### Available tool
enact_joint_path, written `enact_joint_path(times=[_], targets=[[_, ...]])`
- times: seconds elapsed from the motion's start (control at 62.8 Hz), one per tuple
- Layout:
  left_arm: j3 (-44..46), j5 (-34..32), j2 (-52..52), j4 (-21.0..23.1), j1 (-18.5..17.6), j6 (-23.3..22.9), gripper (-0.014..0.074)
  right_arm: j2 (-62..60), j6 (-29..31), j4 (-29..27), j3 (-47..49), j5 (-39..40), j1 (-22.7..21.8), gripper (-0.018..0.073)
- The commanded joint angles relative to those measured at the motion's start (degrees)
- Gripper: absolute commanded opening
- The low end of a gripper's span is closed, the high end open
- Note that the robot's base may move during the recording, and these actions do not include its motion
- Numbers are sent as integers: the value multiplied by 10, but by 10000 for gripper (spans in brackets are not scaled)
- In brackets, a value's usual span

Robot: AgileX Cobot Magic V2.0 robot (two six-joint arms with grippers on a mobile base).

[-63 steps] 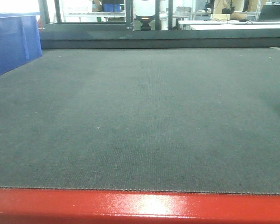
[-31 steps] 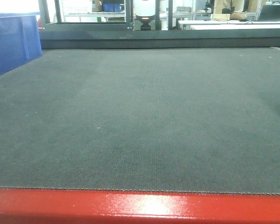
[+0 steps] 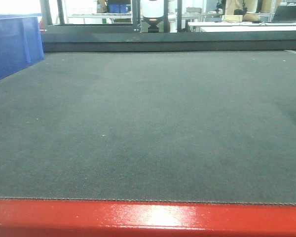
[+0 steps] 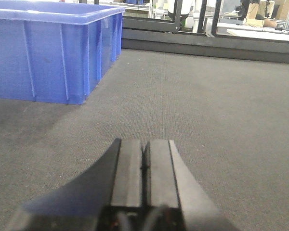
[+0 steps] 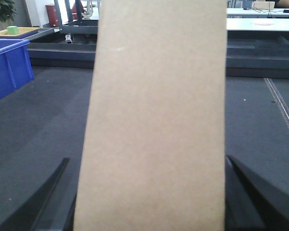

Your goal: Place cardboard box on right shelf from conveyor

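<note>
Right gripper (image 5: pixel 147 166) clamps a slim tan cardboard box (image 5: pixel 154 110) over the grey fabric conveyor belt (image 5: pixel 33 139); a slack grip could drop it.

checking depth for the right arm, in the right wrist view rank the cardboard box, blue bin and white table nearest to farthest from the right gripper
1. cardboard box, centre, between the right gripper's fingers
2. blue bin, further out on the left
3. white table, far back on the right
</note>
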State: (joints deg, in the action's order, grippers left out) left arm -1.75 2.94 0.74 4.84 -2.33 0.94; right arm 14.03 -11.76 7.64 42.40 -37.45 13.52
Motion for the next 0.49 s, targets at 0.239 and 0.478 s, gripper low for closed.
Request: enact_joint_path(times=[0.239,0.478], targets=[[2,-52,6,4,3,-3,-119,7,5,9,17,61,-1,141],[2,-52,6,4,3,-3,-119,7,5,9,17,61,-1,141]])
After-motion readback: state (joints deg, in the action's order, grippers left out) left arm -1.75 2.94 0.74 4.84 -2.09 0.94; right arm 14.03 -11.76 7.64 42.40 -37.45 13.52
